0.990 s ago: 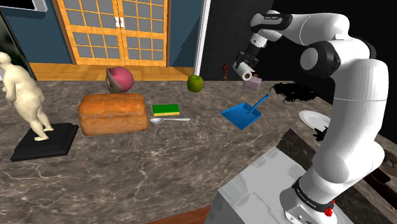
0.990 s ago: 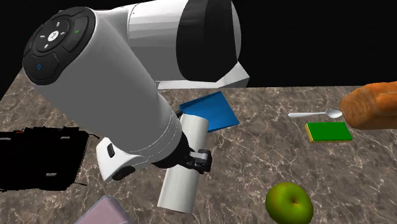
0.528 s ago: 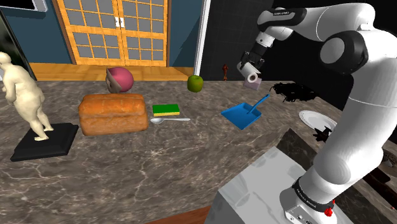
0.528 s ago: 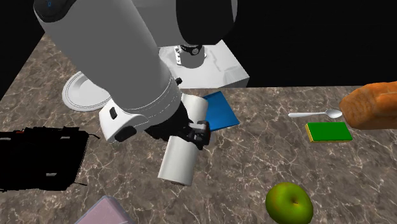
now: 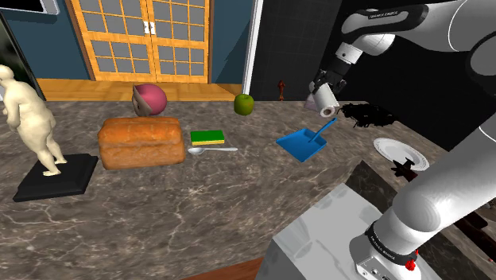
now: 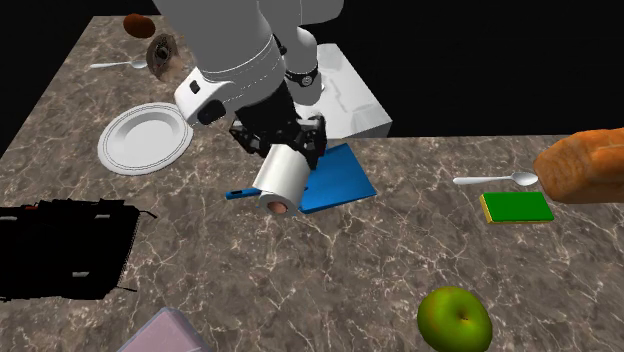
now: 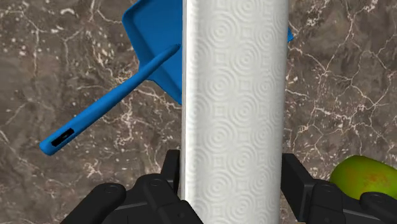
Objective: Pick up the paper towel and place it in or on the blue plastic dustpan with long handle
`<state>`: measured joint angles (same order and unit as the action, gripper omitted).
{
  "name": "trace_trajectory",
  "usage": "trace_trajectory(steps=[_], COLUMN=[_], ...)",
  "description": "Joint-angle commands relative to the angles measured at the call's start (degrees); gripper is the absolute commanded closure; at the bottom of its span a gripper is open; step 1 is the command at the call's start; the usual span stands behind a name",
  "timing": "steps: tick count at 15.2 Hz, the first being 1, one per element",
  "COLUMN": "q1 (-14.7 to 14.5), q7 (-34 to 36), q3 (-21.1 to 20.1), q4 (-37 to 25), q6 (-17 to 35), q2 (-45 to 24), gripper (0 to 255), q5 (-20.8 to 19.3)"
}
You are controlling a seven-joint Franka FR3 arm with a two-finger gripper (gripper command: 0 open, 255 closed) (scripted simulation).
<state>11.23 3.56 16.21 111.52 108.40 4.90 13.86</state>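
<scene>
Item: paper towel, a white embossed roll, clasped across its width by the closed black fingers of the gripper and hanging in the air above the desk. Directly below we log the blue dustpan, its pan partly under the roll and its long handle slanting away to one side. We judge the carry nearly done. To finish well, we would centre the roll over the pan rather than the handle, lower it close, then release, since a cylinder dropped from height may roll off the open lip. Further out are a green apple and a white plate.
</scene>
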Motion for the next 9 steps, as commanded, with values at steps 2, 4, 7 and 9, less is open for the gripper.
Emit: trace_trajectory(steps=[2,4,7,9], q1=[0.10,0.28,0.27,0.25], q7=[1.10,1.20,0.60,0.18], q3=[-0.55,-0.74,-0.68,-0.63], q4=[7.50,9.98,11.92,13.15], q6=[0.85,1.59,3.82,5.30], q2=[7.15,8.98,8.61,8.31], gripper=[255,255,255,255], q5=[-1.96,-2.38,-2.11,-1.90])
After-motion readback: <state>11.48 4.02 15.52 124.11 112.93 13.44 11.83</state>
